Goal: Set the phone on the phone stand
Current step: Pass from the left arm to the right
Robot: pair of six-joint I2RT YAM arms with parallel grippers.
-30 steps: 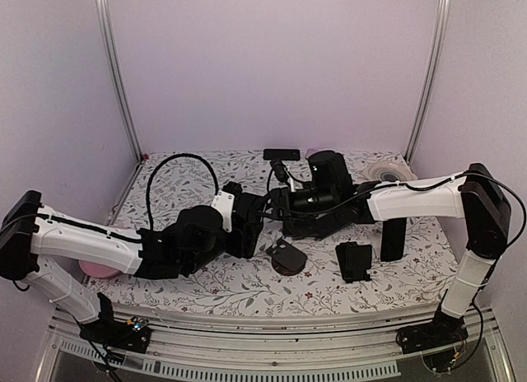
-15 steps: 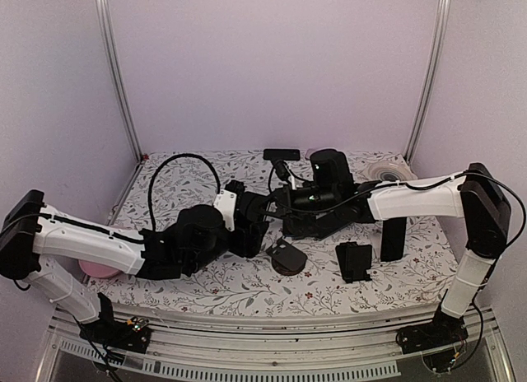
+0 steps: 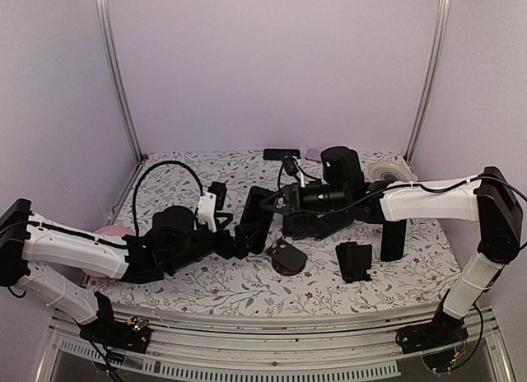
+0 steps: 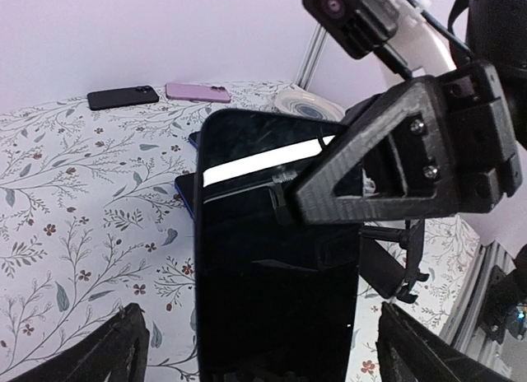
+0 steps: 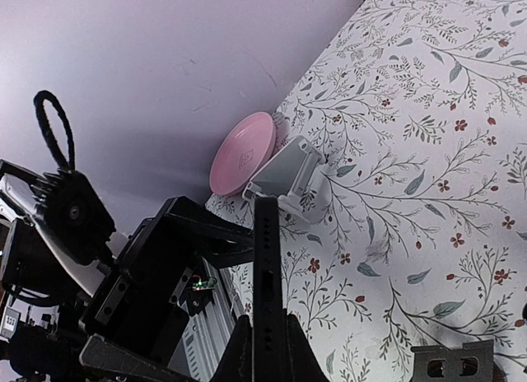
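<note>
The black phone (image 3: 254, 219) stands tilted on edge above the table's middle. My right gripper (image 3: 277, 211) is shut on its upper end. In the right wrist view the phone's thin edge (image 5: 266, 258) is clamped between the two fingers of that gripper (image 5: 266, 328). My left gripper (image 3: 234, 242) is open at the phone's lower end. In the left wrist view the dark screen (image 4: 276, 258) fills the gap of that gripper (image 4: 263, 353), with space on both sides. A black phone stand (image 3: 286, 257) sits on the table just below the phone.
A second black stand (image 3: 356, 262) and a black upright block (image 3: 394, 238) are to the right. A black phone (image 4: 121, 96), a pink phone (image 4: 198, 91) and a white round dish (image 3: 387, 170) lie at the back. A pink plate (image 5: 243, 151) and a white-grey bracket-like thing (image 5: 288, 176) are at the left.
My left arm has turned a little, still close to the right gripper. The phone now shows between the two grippers, held by the right one, which shifted slightly right.
</note>
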